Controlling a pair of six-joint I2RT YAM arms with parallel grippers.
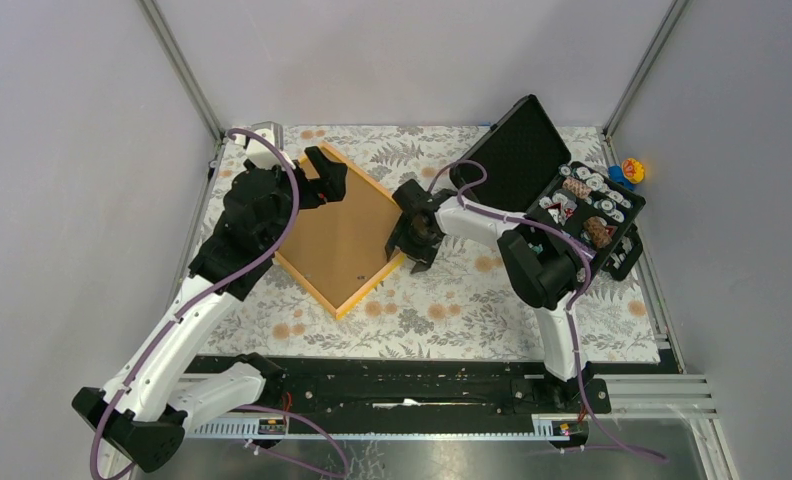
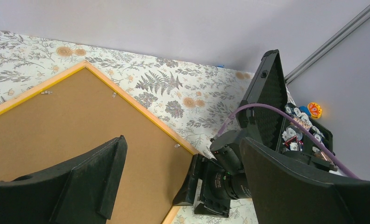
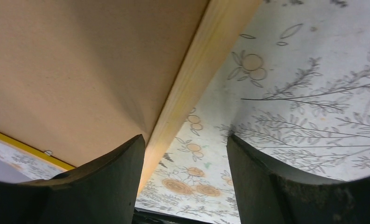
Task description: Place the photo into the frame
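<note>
The photo is nowhere to be seen from here. It may be under the board, but I can't tell, and that is the first worry: anything done to the frame (image 1: 370, 288) now is done without knowing where the print sits. The frame lies back-up and turned like a diamond on the left half of the table, nearer the far edge, with the brown backing board (image 1: 342, 235) filling it. Small clips (image 2: 114, 94) dot its inner edge, and I can't make out whether they hold the board down. The right gripper (image 3: 184, 144) is at the frame's right corner with its jaws apart. One finger is over the board and the other over the flowered cloth (image 1: 452, 300), with the wooden rail between them but not pinched. If it closes and lifts from that one corner, I'd expect the frame to tip, and a loose board could slide out. A sideways nudge could instead skate the whole frame across the cloth. The left gripper (image 1: 324, 178) hangs wide open above the frame's far corner, holding nothing. The two arms are close over the same piece, so a careless reach could knock them together. The open black case (image 1: 517, 160) stands well clear at the far right corner.
</note>
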